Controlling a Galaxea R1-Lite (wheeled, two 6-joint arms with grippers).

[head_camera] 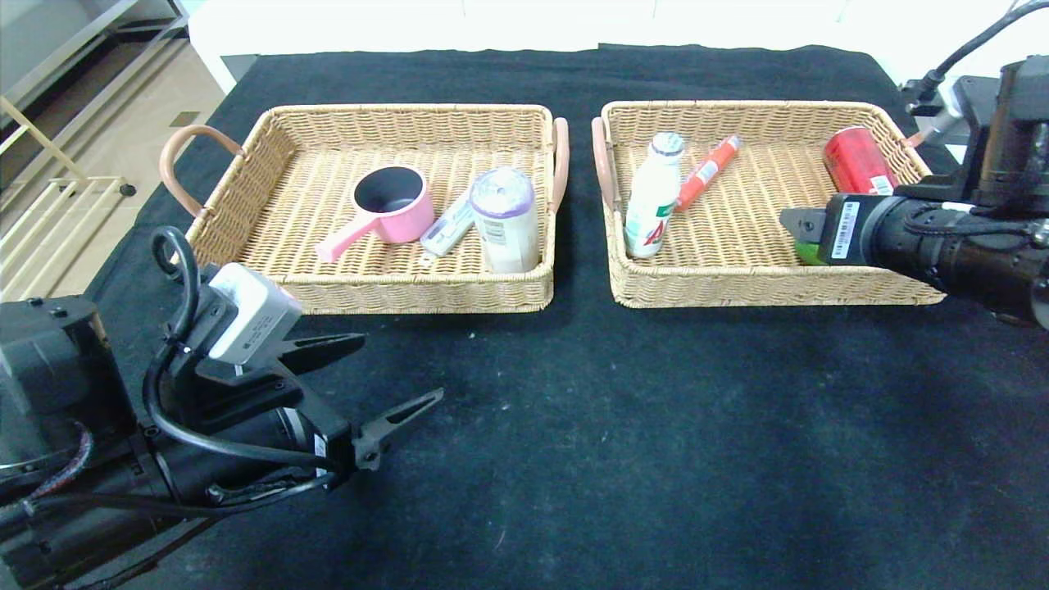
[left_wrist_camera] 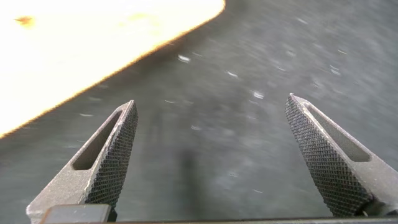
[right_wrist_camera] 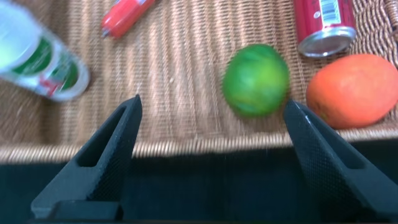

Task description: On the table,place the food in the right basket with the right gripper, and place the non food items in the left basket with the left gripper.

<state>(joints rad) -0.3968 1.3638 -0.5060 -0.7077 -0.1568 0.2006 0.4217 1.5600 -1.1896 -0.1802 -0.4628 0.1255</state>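
The right basket [head_camera: 737,288] holds a white bottle [head_camera: 653,197], a red-orange tube [head_camera: 706,172], a red can [head_camera: 856,160], a green fruit [right_wrist_camera: 256,79] and an orange fruit [right_wrist_camera: 351,90]. My right gripper [head_camera: 791,225] hovers over that basket's front right part, open, with nothing between its fingers; the green fruit lies free on the wicker just beyond the tips. In the left basket [head_camera: 410,297] are a pink pot [head_camera: 392,205], a white flat device [head_camera: 449,229] and a white canister with a purple lid [head_camera: 506,217]. My left gripper [head_camera: 401,365] is open and empty over the black cloth at the front left.
The black cloth [head_camera: 623,426] covers the table in front of both baskets. Pink handles [head_camera: 602,160] stick out from the basket ends into the narrow gap between them. The table's left edge drops to a floor with a metal shelf [head_camera: 49,147].
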